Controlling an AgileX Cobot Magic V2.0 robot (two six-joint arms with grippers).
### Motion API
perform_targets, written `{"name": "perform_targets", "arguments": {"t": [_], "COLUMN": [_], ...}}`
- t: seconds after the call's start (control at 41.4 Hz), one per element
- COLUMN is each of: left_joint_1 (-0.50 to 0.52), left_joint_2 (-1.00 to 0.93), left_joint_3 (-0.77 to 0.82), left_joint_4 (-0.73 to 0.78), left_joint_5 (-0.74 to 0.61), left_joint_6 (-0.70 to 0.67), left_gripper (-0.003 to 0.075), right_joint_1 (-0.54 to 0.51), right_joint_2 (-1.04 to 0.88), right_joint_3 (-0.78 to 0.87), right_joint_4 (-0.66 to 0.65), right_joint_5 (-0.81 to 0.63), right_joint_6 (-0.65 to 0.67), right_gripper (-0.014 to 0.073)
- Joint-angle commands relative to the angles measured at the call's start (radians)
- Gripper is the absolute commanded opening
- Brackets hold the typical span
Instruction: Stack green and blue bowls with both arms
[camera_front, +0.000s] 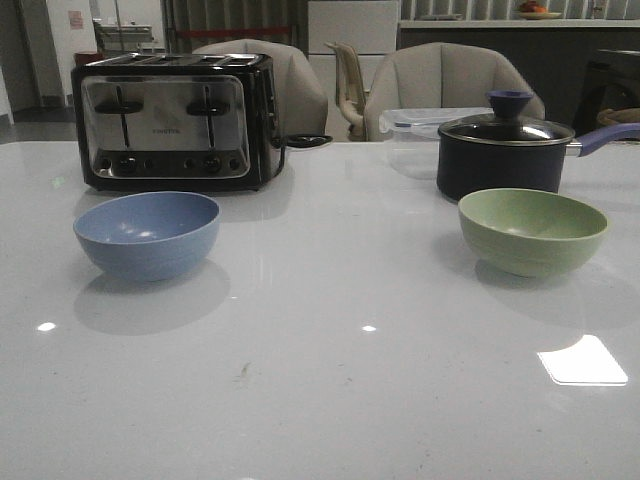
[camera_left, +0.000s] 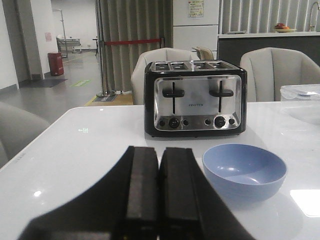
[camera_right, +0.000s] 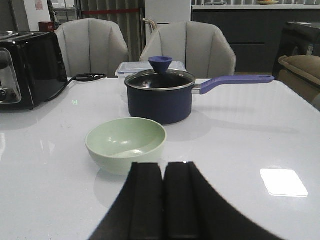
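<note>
White glossy table with grey chairs behind it: the blue bowl sits upright on the left, just in front of a chrome toaster, and the green bowl sits well apart on the right, just in front of a navy saucepan with a glass lid. Neither bowl is touched or stacked so far. Both wrist views show the left pincer and right pincer with fingers pressed together on nothing, each hanging well back from its own bowl.
</note>
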Motion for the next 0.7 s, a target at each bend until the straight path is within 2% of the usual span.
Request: {"name": "perform_targets", "arguments": {"t": [0.0,0.145,0.266,0.507,0.677], "left_joint_1": [-0.005,-0.005,-0.005,-0.005,-0.005], "left_joint_2": [-0.017,-0.017,-0.01,0.131,0.283], "left_joint_3": [0.006,-0.038,-0.163,-0.5,-0.683], "left_joint_4": [-0.003,-0.003,-0.003,-0.003,-0.003], "left_joint_5": [-0.089,-0.102,-0.069,0.13,0.294], "left_joint_6": [-0.007,-0.007,-0.007,-0.007,-0.007], "left_gripper": [0.0098,0.0098,0.0098,0.0098,0.0098], "right_joint_1": [0.002,0.002,0.002,0.002,0.002], "right_joint_2": [-0.019,-0.019,-0.001,0.179,0.347], "right_joint_3": [-0.012,-0.095,-0.237,-0.538,-0.706], "right_joint_4": [-0.016,-0.015,-0.017,-0.017,-0.017], "right_joint_5": [-0.12,-0.075,-0.009,0.169,0.344], "right_joint_6": [-0.005,-0.005,-0.005,-0.005,-0.005], "right_gripper": [0.0039,0.0039,0.0039,0.0039,0.0039]}}
